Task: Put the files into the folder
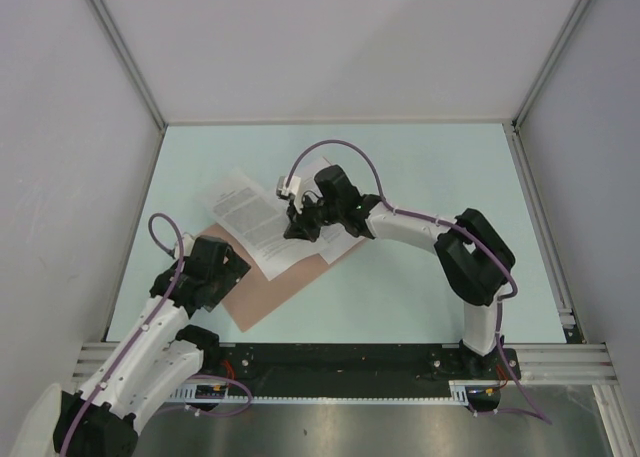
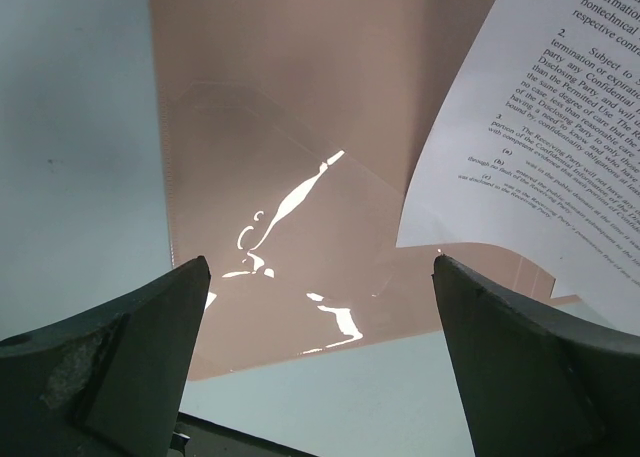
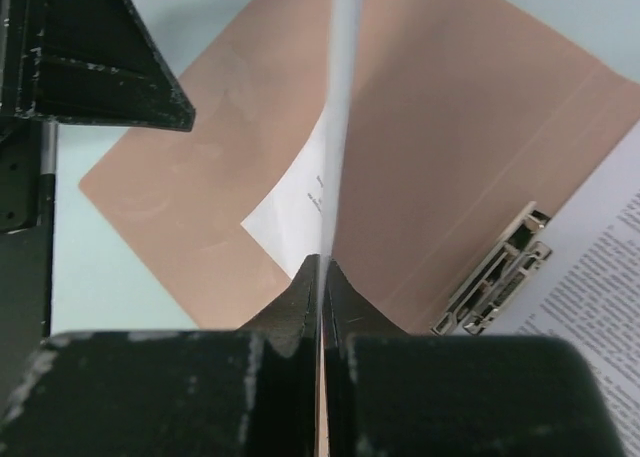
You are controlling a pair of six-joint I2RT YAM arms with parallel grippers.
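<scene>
Your right tool (image 1: pixel 298 227) is clenched on the edge of a printed sheet (image 1: pixel 245 212). In the right wrist view its fingers (image 3: pixel 300 287) press together with the paper standing edge-on between them. The sheet slants over the far part of the folder (image 1: pixel 270 297) and runs out past it onto the bench (image 1: pixel 420 177). From the left wrist camera you see the sheet's near edge lifted and curling above the folder's glossy face.

The folder is salmon-pink and lies flat on the bench between the two arms, turned at an angle, with its near corner close to your left arm. A metal clip (image 3: pixel 495 277) sits at its middle fold. A second sheet (image 3: pixel 600 277), also covered in print, lies just beside that clip; only a corner of it shows in the right wrist view.

Your left tool (image 1: pixel 232 267) is released, with its fingers (image 2: pixel 150 357) spread wide and nothing between them. It hangs over the near left part of the folder. It does not touch the folder.
</scene>
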